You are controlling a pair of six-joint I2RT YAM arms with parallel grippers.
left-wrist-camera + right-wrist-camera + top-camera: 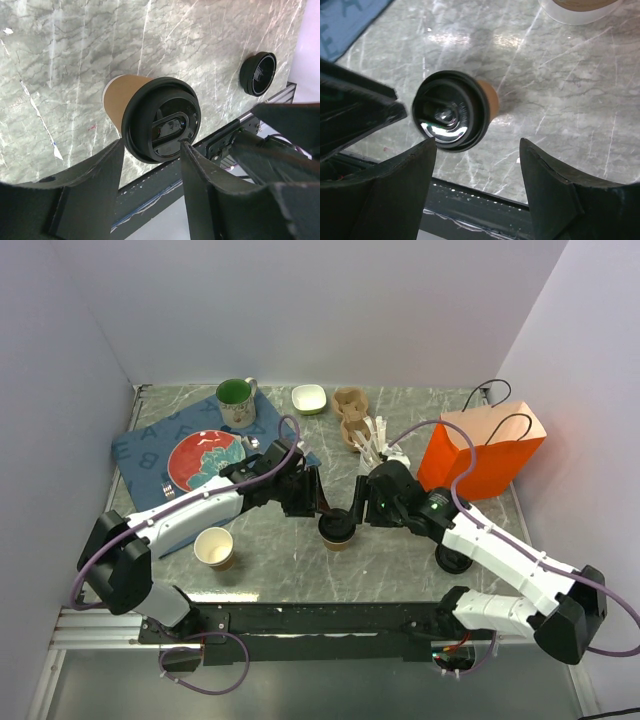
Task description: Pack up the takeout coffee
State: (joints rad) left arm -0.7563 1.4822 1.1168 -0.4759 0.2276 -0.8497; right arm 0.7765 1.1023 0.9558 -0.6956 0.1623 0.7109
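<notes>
Brown paper forms the body of the takeout coffee (337, 530), which stands upright on the grey marbled desk (400, 550) near the front centre, between the two arms. Its long axis is vertical: base on the desk, black lid facing up. The oval recess in the lid shows in the left wrist view, but which way the drinking opening points cannot be made out. The left gripper (322, 503) hangs over the cup from the left with its jaws apart. In its wrist view the two fingers (95, 185) flank the near rim of the lid, and contact with the rim cannot be confirmed. The right gripper (477, 145) is spread wide and holds nothing, with the cup lying up and left of the gap between its fingers. From above, the gripper fingers cover part of the cup, and in the right wrist view the lid hides most of the body. A loose black lid (258, 73) lies well to the right. The lidless paper cup (214, 547) stands at front left. An orange paper bag (485, 452) stands at the right, its inside not visible.
</notes>
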